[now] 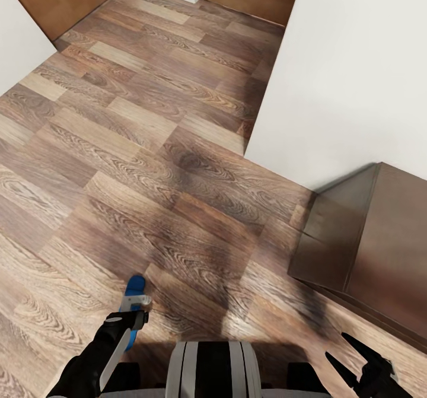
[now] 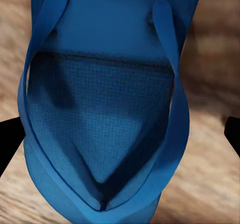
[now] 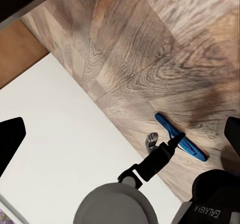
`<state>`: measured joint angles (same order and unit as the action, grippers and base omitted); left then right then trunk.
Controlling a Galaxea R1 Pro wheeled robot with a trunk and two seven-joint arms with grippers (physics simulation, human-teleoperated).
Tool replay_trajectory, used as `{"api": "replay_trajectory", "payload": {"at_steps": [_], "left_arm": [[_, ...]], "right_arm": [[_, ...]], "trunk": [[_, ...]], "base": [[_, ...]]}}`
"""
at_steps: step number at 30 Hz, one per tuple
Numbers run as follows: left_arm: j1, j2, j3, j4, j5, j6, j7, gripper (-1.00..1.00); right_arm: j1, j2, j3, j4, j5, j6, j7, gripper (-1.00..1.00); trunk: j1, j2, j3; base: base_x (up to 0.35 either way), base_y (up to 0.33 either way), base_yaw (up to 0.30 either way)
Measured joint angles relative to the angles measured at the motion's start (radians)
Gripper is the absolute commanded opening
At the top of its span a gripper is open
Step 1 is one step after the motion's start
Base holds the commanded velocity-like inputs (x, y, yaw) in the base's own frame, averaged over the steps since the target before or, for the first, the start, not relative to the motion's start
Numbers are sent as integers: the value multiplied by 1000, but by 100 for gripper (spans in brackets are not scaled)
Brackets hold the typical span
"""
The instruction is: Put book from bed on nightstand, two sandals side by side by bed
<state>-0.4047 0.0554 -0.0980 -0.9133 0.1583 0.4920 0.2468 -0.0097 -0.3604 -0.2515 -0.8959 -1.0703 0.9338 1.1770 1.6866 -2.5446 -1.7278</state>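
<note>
Head view: wood-plank floor, white walls.

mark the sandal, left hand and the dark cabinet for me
sandal (image 2: pixel 107 114): left wrist view, on the footbed between the straps.
left hand (image 1: pixel 135 310): head view, at the fingertips.
dark cabinet (image 1: pixel 388 238): head view, on its top surface.

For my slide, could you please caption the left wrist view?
Left gripper holding a blue sandal above the wood floor.
</note>
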Motion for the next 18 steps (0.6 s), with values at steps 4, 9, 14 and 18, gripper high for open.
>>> {"api": "replay_trajectory", "payload": {"at_steps": [4, 9, 14, 18], "left_arm": [[0, 0, 0, 0, 0, 0, 0, 100], [0, 1, 0, 0, 0, 0, 0, -100], [0, 1, 1, 0, 1, 0, 1, -100], [0, 2, 3, 0, 1, 0, 2, -100]], "right_arm": [[-1, 0, 0, 0, 0, 0, 0, 100], [0, 0, -1, 0, 0, 0, 0, 100], [-1, 0, -1, 0, 0, 0, 0, 100], [-1, 0, -1, 0, 0, 0, 0, 100]], "trunk": [[0, 0, 0], [0, 0, 0], [0, 0, 0], [0, 0, 0]], "base": [[0, 0, 0], [0, 0, 0], [0, 0, 0], [0, 0, 0]]}}
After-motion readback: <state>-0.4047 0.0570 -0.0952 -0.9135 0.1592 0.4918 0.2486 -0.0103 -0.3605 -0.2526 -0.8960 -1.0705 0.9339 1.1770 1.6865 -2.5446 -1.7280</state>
